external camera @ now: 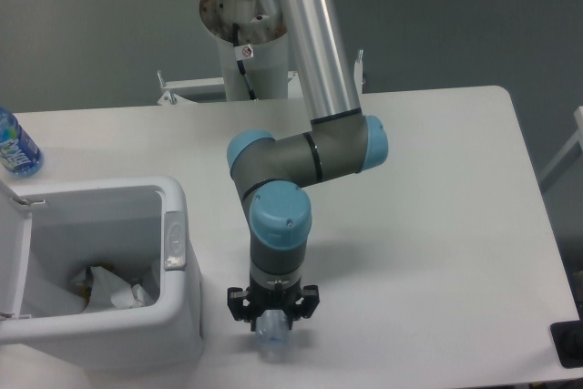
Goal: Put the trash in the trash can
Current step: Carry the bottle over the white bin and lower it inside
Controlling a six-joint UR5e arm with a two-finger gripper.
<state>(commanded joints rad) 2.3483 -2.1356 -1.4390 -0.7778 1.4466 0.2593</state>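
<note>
Fixed camera view, looking down at a white table (437,225) with a robot arm reaching over it. The landmark here is the trash can (178,316), a large white boxy bin with rounded corners that sits at the table's front left corner. Its white lid (11,257) is swung open and stands at the bin's left side. A grey latch tab (173,240) sits on the bin's right rim.

Inside the trash can, at the bottom, lies a crumpled translucent-white wrapper (114,287).

Just to the right of the trash can, near the table's front edge, the gripper (273,319) points straight down. Its two black fingers are closed around a clear plastic bottle (272,334), pinching it from both sides. Only the lower end of the bottle shows below the fingers, with a bluish tint. The bottle is outside the bin, beside its right wall. Whether the bottle touches the table cannot be told from this angle.

Above the gripper, the arm's wrist has grey segments with light blue caps, and a long silver tube runs up and away from the trash can toward the robot's base beyond the far edge of the table.

Behind the trash can, at the far left edge of the table, stands a blue-labelled water bottle (15,148), upright and well apart from the bin.
</note>
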